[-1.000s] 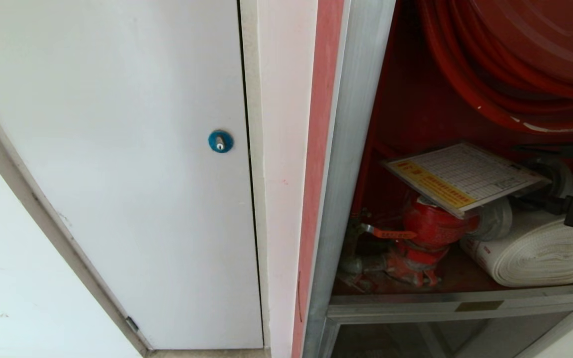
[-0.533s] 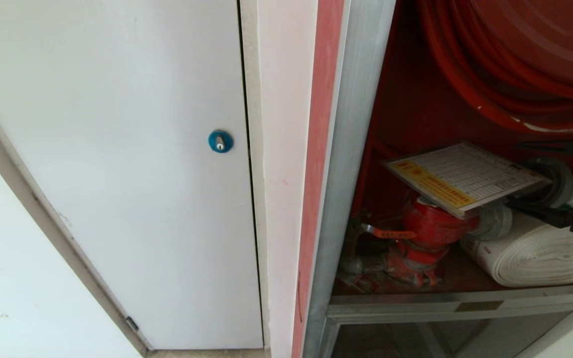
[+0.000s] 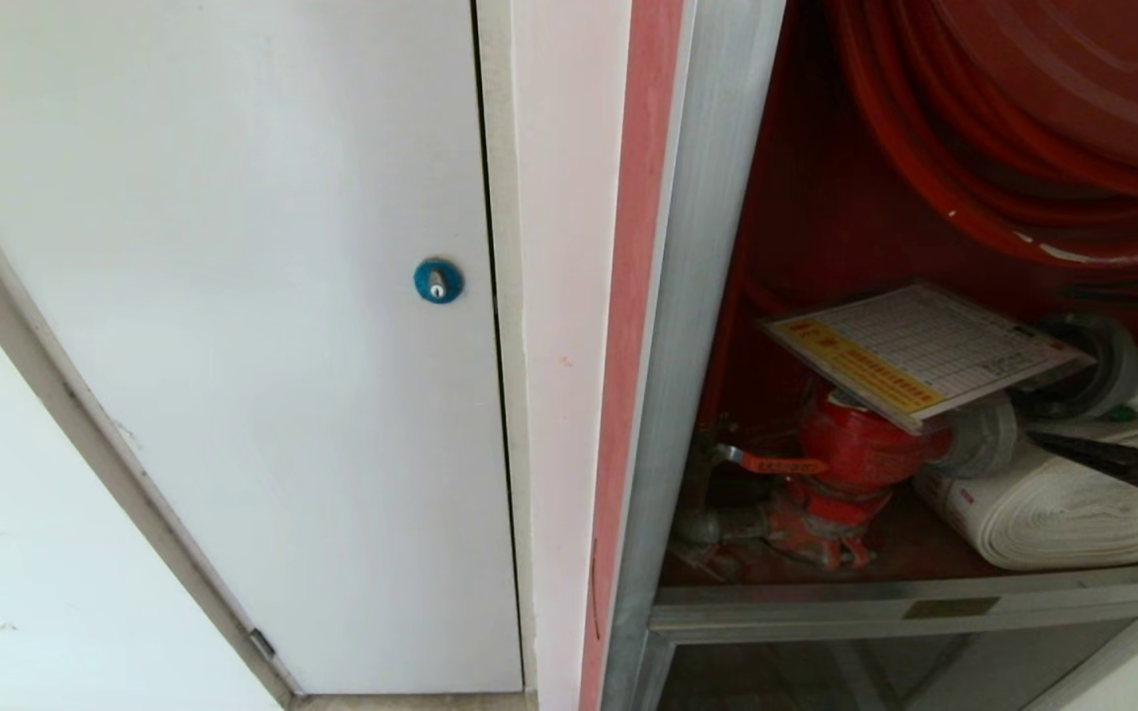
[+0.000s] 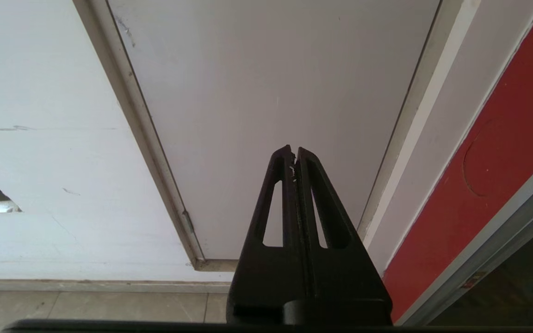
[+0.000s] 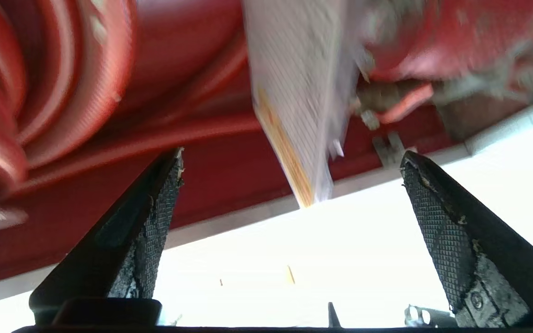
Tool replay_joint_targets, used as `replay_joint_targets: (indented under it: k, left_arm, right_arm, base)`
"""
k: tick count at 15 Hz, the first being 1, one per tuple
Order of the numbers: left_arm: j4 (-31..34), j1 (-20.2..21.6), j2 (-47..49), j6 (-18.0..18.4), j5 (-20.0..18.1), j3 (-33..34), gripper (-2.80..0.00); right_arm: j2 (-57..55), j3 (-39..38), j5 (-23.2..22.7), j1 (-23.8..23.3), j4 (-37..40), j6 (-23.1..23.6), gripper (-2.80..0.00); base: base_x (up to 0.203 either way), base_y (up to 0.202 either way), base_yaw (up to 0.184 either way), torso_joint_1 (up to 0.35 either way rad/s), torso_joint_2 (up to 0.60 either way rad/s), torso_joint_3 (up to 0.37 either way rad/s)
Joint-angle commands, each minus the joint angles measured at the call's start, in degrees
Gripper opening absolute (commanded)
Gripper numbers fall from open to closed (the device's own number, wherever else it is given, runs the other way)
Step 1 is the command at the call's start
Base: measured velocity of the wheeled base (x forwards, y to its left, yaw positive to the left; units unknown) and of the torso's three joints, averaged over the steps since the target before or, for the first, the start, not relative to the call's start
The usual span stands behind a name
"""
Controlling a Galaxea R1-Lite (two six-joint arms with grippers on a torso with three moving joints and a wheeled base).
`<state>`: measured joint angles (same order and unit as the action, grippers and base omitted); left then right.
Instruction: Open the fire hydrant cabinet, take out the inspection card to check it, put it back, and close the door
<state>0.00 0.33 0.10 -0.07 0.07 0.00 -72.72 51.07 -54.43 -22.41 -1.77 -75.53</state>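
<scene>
The fire hydrant cabinet stands open, silver-framed and red inside. The inspection card, white with a yellow strip, lies tilted on top of the red valve, free of any grip. My right gripper reaches in from the right edge, open wide, with its fingertips just right of the card and apart from it. In the right wrist view the card sits ahead of the spread right gripper, nothing between the pads. The left gripper is shut and empty, facing the white panel. The door is out of view.
A red hose reel fills the cabinet's top. A white rolled hose lies right of the valve under my lower finger. A white flush panel with a round blue lock is to the left. A lower glass panel sits below the shelf.
My right gripper has opened wider and drawn back to the right and lower, away from the card. The card has stayed on the valve.
</scene>
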Motion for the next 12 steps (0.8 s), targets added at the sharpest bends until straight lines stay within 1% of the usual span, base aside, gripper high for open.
replay_joint_targets:
  k: [1, 9, 10, 12]
  left_arm:
    - [0.0, 0.0, 0.1, 0.0, 0.0, 0.1, -2.80]
    - [0.0, 0.0, 0.1, 0.0, 0.0, 0.0, -2.80]
    - [0.0, 0.0, 0.1, 0.0, 0.0, 0.1, -2.80]
    - [0.0, 0.0, 0.0, 0.0, 0.0, 0.1, -2.80]
  right_arm:
    - [3.5, 0.2, -0.3, 0.0, 2.9, 0.6, 0.00]
    - [13.3, 2.2, -0.4, 0.0, 14.5, 2.4, 0.00]
    - [14.3, 2.9, -0.4, 0.0, 16.8, 3.0, -2.80]
    - [16.3, 5.2, -0.4, 0.1, 22.0, 4.9, -2.80]
  base:
    - [0.000, 0.000, 0.000, 0.000, 0.00, 0.000]
    - [0.000, 0.000, 0.000, 0.000, 0.00, 0.000]
    - [0.000, 0.000, 0.000, 0.000, 0.00, 0.000]
    - [0.000, 0.000, 0.000, 0.000, 0.00, 0.000]
